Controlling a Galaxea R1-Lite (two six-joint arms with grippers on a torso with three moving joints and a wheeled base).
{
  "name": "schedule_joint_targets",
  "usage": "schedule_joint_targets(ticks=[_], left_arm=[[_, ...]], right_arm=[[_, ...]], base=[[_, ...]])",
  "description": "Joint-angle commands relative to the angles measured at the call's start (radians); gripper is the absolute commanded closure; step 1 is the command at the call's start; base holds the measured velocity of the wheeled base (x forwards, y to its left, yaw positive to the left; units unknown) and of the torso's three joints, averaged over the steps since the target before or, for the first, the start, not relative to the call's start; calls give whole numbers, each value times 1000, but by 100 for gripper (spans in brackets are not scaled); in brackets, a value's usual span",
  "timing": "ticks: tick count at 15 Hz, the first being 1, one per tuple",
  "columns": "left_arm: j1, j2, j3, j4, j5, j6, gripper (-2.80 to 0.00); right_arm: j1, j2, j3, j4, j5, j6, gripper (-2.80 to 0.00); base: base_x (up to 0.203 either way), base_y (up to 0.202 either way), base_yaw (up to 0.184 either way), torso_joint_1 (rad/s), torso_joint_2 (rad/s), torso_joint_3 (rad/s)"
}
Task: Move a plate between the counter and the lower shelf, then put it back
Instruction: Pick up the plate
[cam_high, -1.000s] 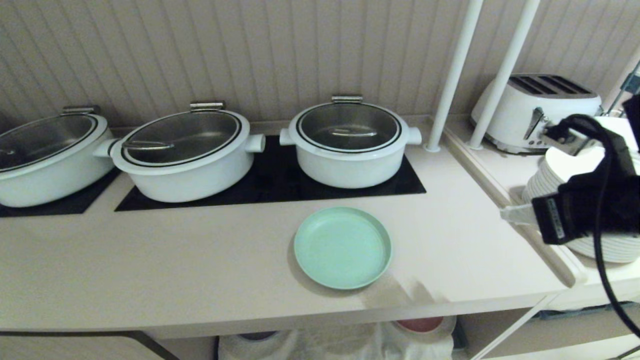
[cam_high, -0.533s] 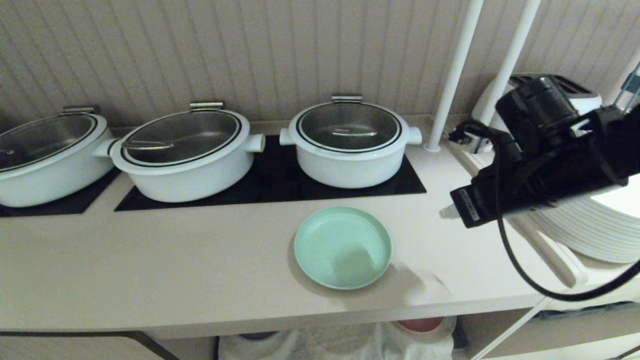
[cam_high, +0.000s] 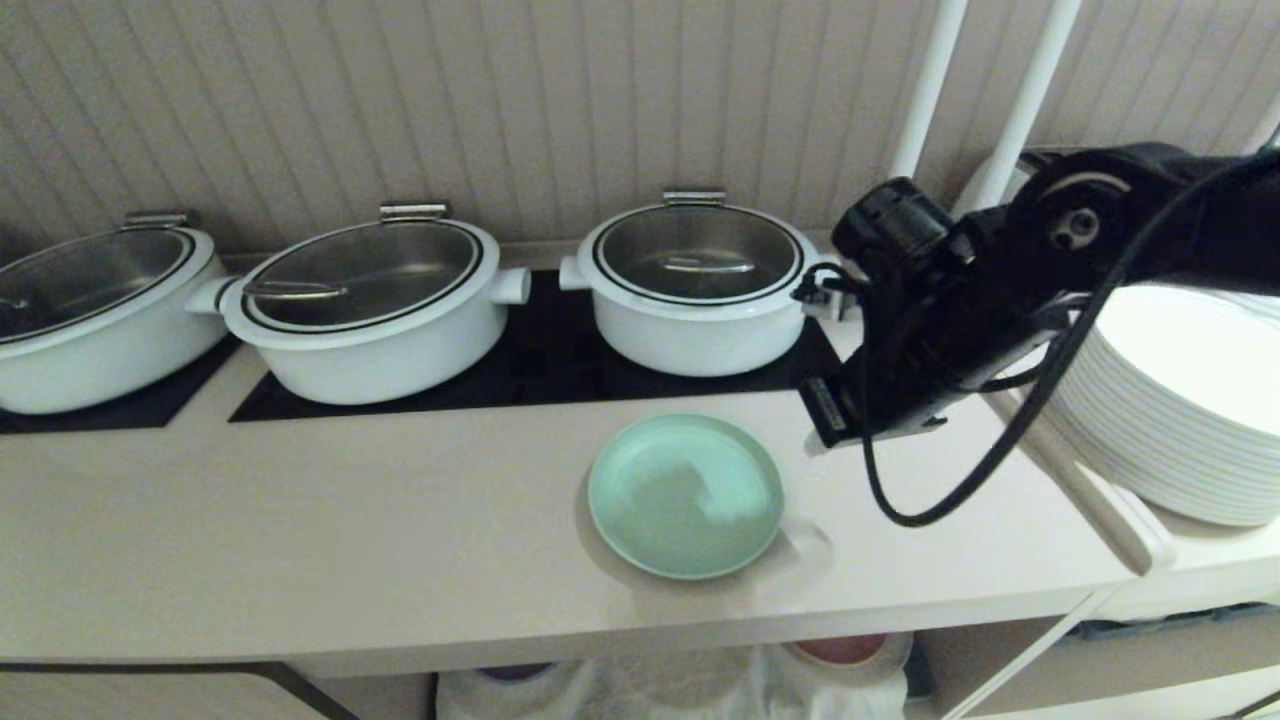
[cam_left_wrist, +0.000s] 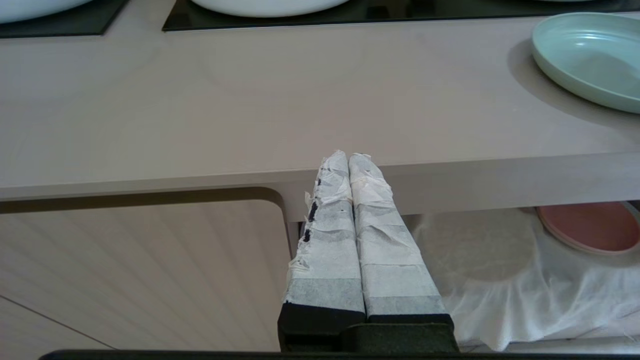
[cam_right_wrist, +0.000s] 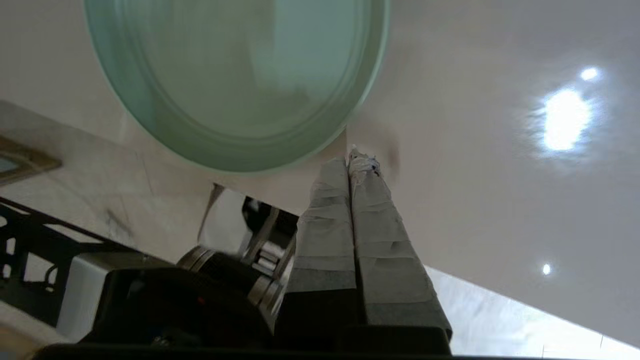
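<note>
The mint-green plate (cam_high: 685, 495) lies flat on the beige counter (cam_high: 350, 520), near its front edge and in front of the right pot. My right gripper (cam_high: 812, 445) hangs just right of the plate, a little above the counter. Its taped fingers are shut with nothing between them, and in the right wrist view the right gripper (cam_right_wrist: 352, 157) has its tips just off the plate (cam_right_wrist: 235, 80) rim. My left gripper (cam_left_wrist: 350, 160) is shut and empty, parked low before the counter's front edge, left of the plate (cam_left_wrist: 590, 55). The lower shelf (cam_left_wrist: 500, 280) shows under the counter, draped in white cloth.
Three white pots with glass lids (cam_high: 700, 285) (cam_high: 370, 305) (cam_high: 90, 310) stand on black cooktop panels behind the plate. A stack of white plates (cam_high: 1180, 400) sits on the right side ledge beside white posts (cam_high: 925, 90). A pink plate (cam_left_wrist: 590, 227) rests on the lower shelf.
My right arm has swung left from over the side ledge and stacked plates to just beside the green plate, gripper still shut. The plate and the left gripper have not moved.
</note>
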Motion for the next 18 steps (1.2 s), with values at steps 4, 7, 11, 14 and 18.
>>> schedule_joint_targets(ticks=[4,7,11,14,18], left_arm=[[0,0,0,0,0,-2,0],[0,0,0,0,0,0,0],[0,0,0,0,0,-1,0],[0,0,0,0,0,0,0],[0,0,0,0,0,-2,0]], right_arm=[[20,94,-110,138,1,76,0],[26,120,-111,133,1,115,0],[33,153,-115,114,-2,113,0],[35,160,-120,99,-4,114,0],[33,159,-120,101,-5,112,0]], base=[[0,0,0,0,0,0],[0,0,0,0,0,0],[0,0,0,0,0,0],[0,0,0,0,0,0],[0,0,0,0,0,0]])
